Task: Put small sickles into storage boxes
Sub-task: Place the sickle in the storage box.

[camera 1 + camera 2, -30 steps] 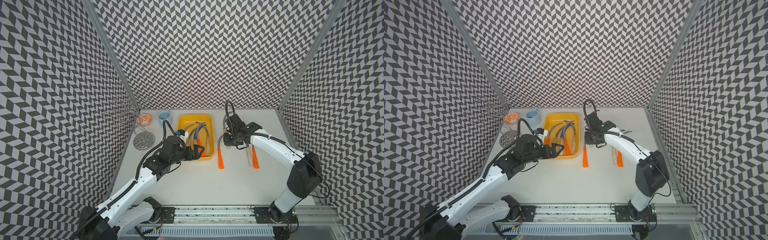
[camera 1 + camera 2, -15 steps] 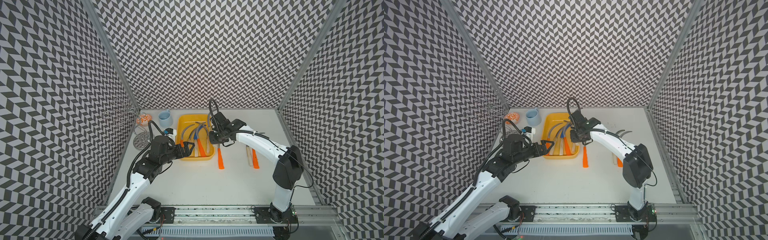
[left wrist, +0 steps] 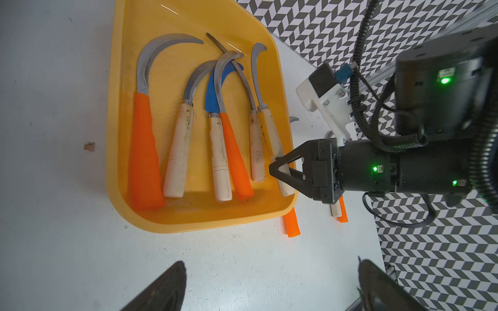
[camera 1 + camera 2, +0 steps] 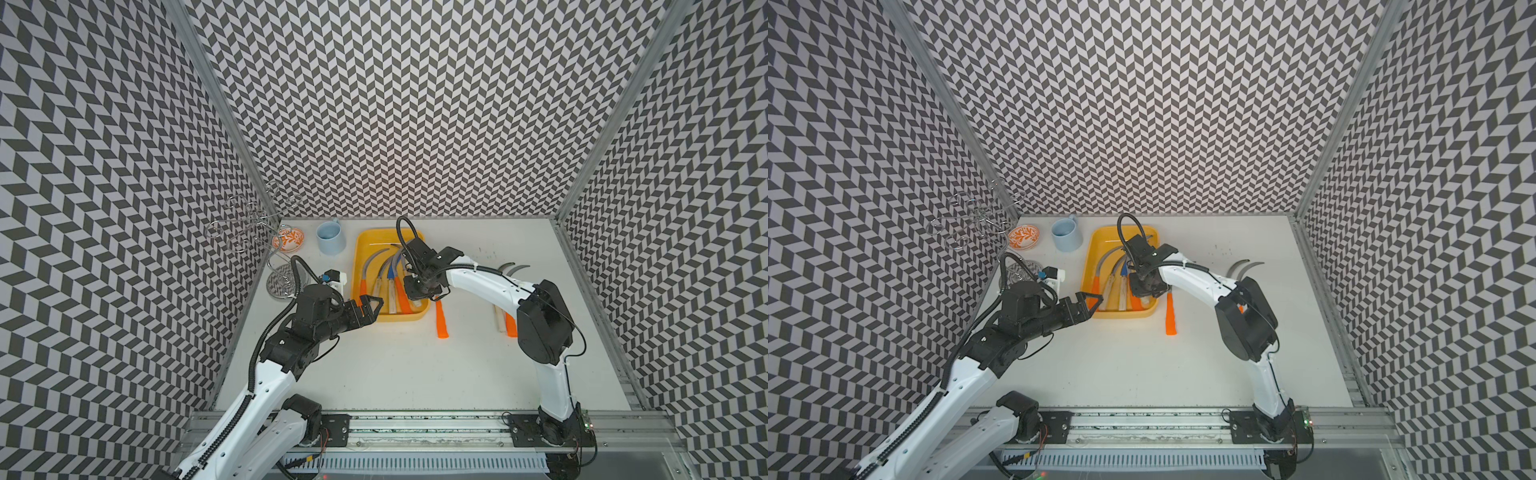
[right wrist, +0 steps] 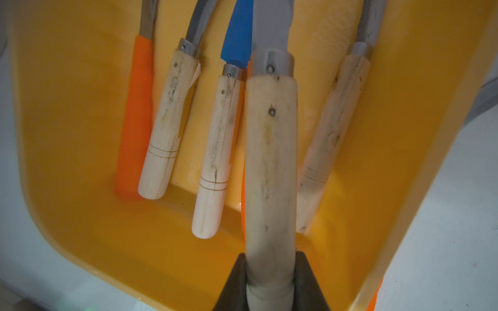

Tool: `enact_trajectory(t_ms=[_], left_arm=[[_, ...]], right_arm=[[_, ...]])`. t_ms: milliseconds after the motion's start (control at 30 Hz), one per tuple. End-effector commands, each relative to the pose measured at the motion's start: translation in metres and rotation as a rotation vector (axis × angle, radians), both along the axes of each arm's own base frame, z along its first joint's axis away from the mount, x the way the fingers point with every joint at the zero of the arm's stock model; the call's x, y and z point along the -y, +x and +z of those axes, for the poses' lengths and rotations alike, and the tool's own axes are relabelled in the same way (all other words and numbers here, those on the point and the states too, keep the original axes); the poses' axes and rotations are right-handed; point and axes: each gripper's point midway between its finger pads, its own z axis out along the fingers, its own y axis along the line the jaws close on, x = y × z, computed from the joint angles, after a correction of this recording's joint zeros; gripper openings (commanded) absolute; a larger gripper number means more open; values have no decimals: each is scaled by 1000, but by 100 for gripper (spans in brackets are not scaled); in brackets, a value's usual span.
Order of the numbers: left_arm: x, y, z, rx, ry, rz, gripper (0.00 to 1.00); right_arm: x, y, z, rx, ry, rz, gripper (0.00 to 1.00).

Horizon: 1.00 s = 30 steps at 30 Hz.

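Observation:
The yellow storage box (image 4: 358, 266) (image 4: 1089, 266) stands at the back centre, with several small sickles inside, among them an orange-handled one (image 3: 142, 150) and a blue-bladed one (image 3: 211, 99). My right gripper (image 4: 417, 291) (image 5: 269, 269) is shut on the end of a pale wooden-handled sickle (image 5: 269, 161) and holds it low over the box's right side (image 3: 272, 134). My left gripper (image 4: 370, 305) (image 3: 269, 285) is open and empty, just off the box's near-left corner. One orange-handled sickle (image 4: 441, 322) lies on the table right of the box. Two more (image 4: 505, 324) lie further right, partly behind the right arm.
A light-blue mug (image 4: 330, 237), an orange-patterned bowl (image 4: 288, 241) and a wire rack (image 4: 249, 224) on a round base (image 4: 282, 284) stand at the back left. Patterned walls close in three sides of the white table (image 4: 415, 374).
My right gripper has carried the wooden-handled sickle left, from the loose sickles to over the box. My left gripper has pulled back from the box's near edge toward the left.

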Motion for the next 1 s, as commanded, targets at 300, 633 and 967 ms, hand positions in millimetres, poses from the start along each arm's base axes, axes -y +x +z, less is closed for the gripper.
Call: enact_trajectory(t_ms=[300,633,967], left_arm=[[-1,-5,-9,-31,-3,-5,100],[4,-4,-2,-28,-30,-23,100],[15,-8,9,-26,-95,-51,100]], right_arm=[[-23,17,-22,21,9,43,7],[-15,17,-9,41,-15,47,34],[2,7,39,93,-8,32,61]])
